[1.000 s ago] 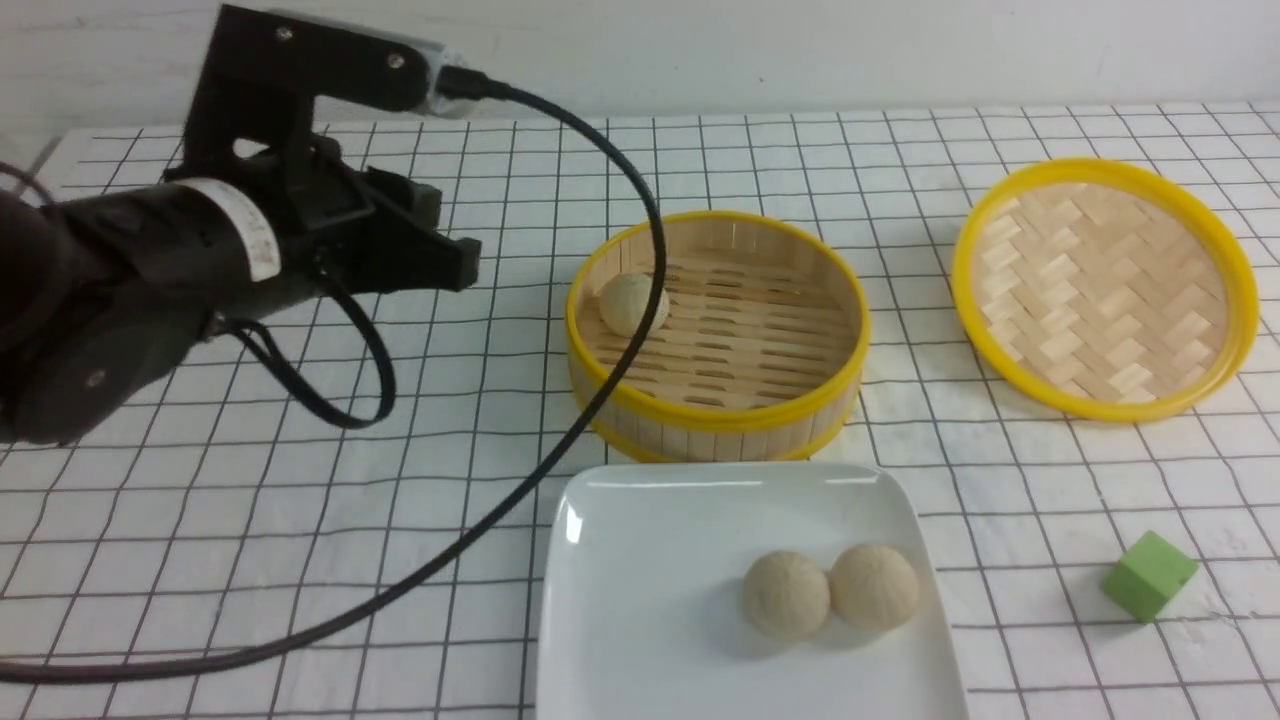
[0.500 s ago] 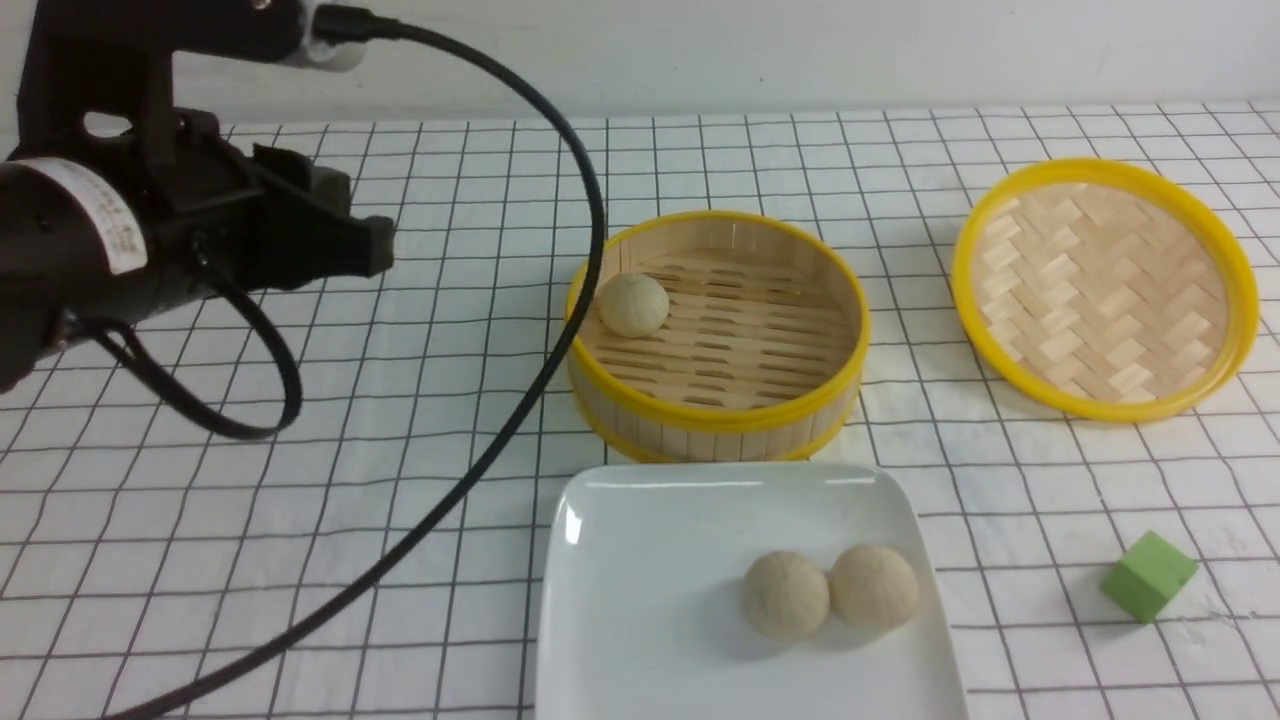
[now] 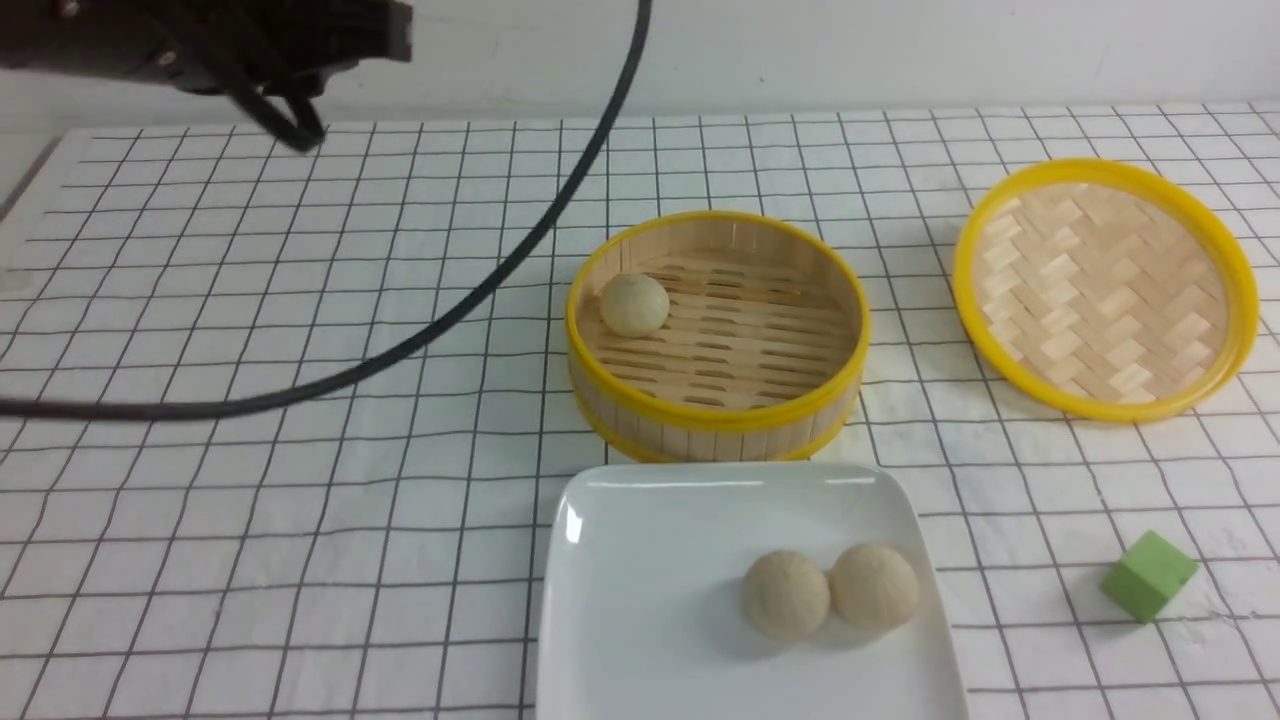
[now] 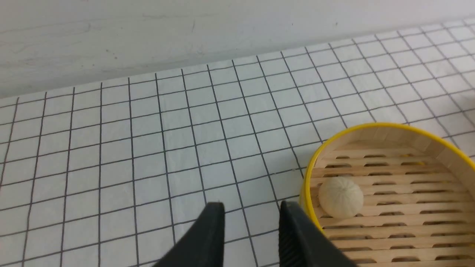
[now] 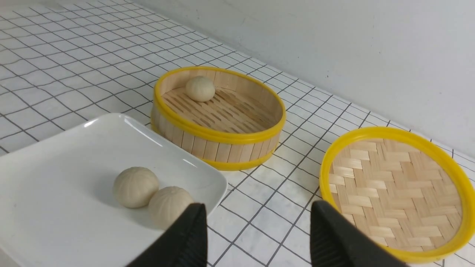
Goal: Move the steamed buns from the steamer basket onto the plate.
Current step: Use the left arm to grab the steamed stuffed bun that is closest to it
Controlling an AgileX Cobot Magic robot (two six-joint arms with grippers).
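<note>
One steamed bun (image 3: 633, 304) lies inside the bamboo steamer basket (image 3: 715, 420), against its far left wall. Two more buns (image 3: 786, 595) (image 3: 873, 587) sit side by side on the white plate (image 3: 650, 560) just in front of the basket. My left gripper (image 4: 252, 207) hangs open and empty high over the cloth, left of the basket rim (image 4: 308, 178) and of the bun (image 4: 340, 196). In the front view only its dark arm (image 3: 200, 40) shows, at the top left. My right gripper (image 5: 258, 211) is open and empty, between the plate (image 5: 74, 148) and the lid.
The woven yellow-rimmed lid (image 3: 1100, 290) lies to the right of the basket. A green cube (image 3: 1148, 576) sits near the front right. The left arm's black cable (image 3: 480, 290) sweeps across the checked cloth left of the basket. A wall bounds the back.
The left arm has risen and drawn back toward the top left, away from the basket, taking its cable with it. Its jaws stay open. The buns have not moved.
</note>
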